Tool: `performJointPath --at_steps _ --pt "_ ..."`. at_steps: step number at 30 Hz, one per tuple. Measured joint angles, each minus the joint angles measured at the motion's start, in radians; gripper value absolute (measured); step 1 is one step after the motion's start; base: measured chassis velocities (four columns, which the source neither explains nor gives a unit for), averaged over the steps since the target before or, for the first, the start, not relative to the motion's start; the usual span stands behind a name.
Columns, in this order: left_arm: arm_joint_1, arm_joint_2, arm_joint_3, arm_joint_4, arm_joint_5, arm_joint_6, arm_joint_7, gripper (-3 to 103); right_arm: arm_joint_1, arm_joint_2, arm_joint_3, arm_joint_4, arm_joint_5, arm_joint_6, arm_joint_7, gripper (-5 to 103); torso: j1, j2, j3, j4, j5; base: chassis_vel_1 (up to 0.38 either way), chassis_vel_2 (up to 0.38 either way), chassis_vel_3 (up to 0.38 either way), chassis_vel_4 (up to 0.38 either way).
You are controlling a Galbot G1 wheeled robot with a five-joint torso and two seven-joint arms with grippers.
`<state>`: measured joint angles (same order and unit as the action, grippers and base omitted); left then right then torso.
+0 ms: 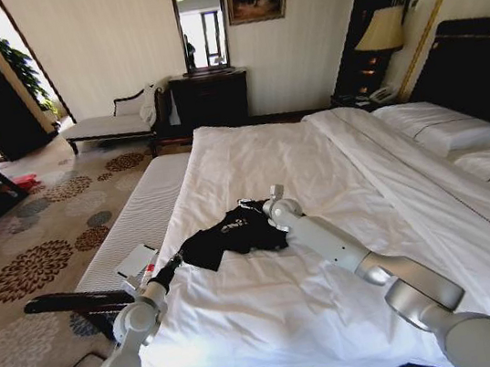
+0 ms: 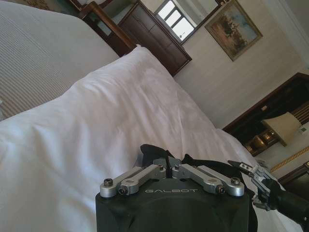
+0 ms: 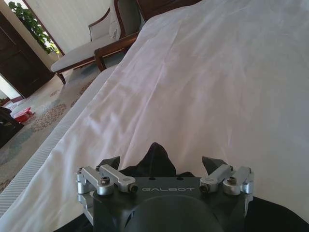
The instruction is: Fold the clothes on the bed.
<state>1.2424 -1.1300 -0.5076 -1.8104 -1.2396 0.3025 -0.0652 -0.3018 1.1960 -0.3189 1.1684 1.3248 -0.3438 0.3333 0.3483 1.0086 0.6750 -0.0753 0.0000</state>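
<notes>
The clothes (image 1: 231, 232), a black T-shirt, lie crumpled in the middle of the white bed (image 1: 274, 313). My left gripper (image 1: 176, 261) is at the shirt's near-left edge, shut on a point of black cloth that stretches toward it. In the left wrist view that gripper (image 2: 168, 165) has its link bars drawn together, with the shirt (image 2: 147, 150) just beyond. My right gripper (image 1: 269, 221) is over the shirt's right side. In the right wrist view it (image 3: 162, 160) is open, its fingertips (image 3: 113, 162) wide apart with a peak of the shirt (image 3: 155, 168) between them.
A striped white bench (image 1: 143, 212) runs along the bed's left side, with a dark chair arm (image 1: 69, 303) beside it. Pillows (image 1: 454, 129) lie at the right. A chaise (image 1: 111, 122) and dark dresser (image 1: 209, 98) stand by the far wall.
</notes>
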Motion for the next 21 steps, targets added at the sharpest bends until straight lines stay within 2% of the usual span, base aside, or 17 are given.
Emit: performJointPath --at_steps 2,5,7,8,10,12,13,14,17,18,21 --pt "-0.003 0.000 0.000 0.004 0.000 0.000 0.000 0 -0.004 -0.001 -0.001 0.000 -0.004 -0.004 0.000 87 0.000 0.000 0.000 0.0001 0.0000 0.000 0.000 0.000 0.000" --pt "-0.005 0.000 0.001 0.007 0.000 -0.001 0.000 0 -0.004 0.000 -0.003 0.000 -0.006 -0.006 0.000 82 0.000 0.000 0.000 0.0001 0.0000 0.000 0.000 0.000 0.000" --pt "-0.006 0.001 0.001 0.012 0.000 -0.002 0.000 0 -0.004 -0.001 -0.005 0.000 -0.007 -0.008 0.000 71 0.000 0.000 0.000 0.0002 0.0000 0.000 0.000 0.000 0.000" --pt "-0.006 0.001 0.001 0.012 0.000 -0.002 0.000 0 -0.004 -0.001 -0.005 0.000 -0.007 -0.008 0.000 71 0.000 0.000 0.000 0.0002 0.0000 0.000 0.000 0.000 0.000" --pt "-0.007 0.001 0.001 0.016 0.000 -0.002 0.001 0 -0.007 -0.008 -0.008 0.008 -0.008 -0.008 -0.001 60 0.000 0.000 0.000 0.0002 0.0000 0.000 0.000 0.000 0.000" --pt "-0.007 0.001 0.001 0.017 0.000 -0.003 0.001 0 -0.009 -0.011 -0.009 0.012 -0.008 -0.008 -0.001 60 0.000 0.000 0.000 0.0002 0.0000 0.000 0.000 0.000 0.000" --pt "-0.008 0.002 0.001 0.020 0.000 -0.003 0.001 0 -0.017 -0.024 -0.012 0.025 -0.011 -0.008 -0.002 48 0.000 0.000 0.000 0.0001 0.0000 0.000 0.000 0.000 0.000" --pt "-0.009 0.002 0.001 0.021 0.000 -0.003 0.001 0 -0.019 -0.028 -0.012 0.029 -0.012 -0.008 -0.002 48 0.000 0.000 0.000 0.0001 0.0000 0.000 0.000 0.000 0.000" --pt "-0.012 0.002 0.003 0.027 0.002 -0.005 0.002 0 -0.035 -0.044 -0.011 0.048 -0.020 -0.001 -0.005 33 0.000 0.000 0.000 0.0000 0.0000 0.000 0.000 0.000 0.000" --pt "-0.012 0.002 0.003 0.027 0.002 -0.005 0.002 0 -0.035 -0.044 -0.011 0.048 -0.020 -0.001 -0.005 33 0.000 0.000 0.000 0.0000 0.0000 0.000 0.000 0.000 0.000" --pt "-0.013 0.003 0.004 0.030 0.004 -0.005 0.002 0 -0.045 -0.057 -0.006 0.062 -0.026 0.012 -0.010 22 0.000 0.000 0.000 0.0002 0.0000 0.000 0.000 0.000 0.000"
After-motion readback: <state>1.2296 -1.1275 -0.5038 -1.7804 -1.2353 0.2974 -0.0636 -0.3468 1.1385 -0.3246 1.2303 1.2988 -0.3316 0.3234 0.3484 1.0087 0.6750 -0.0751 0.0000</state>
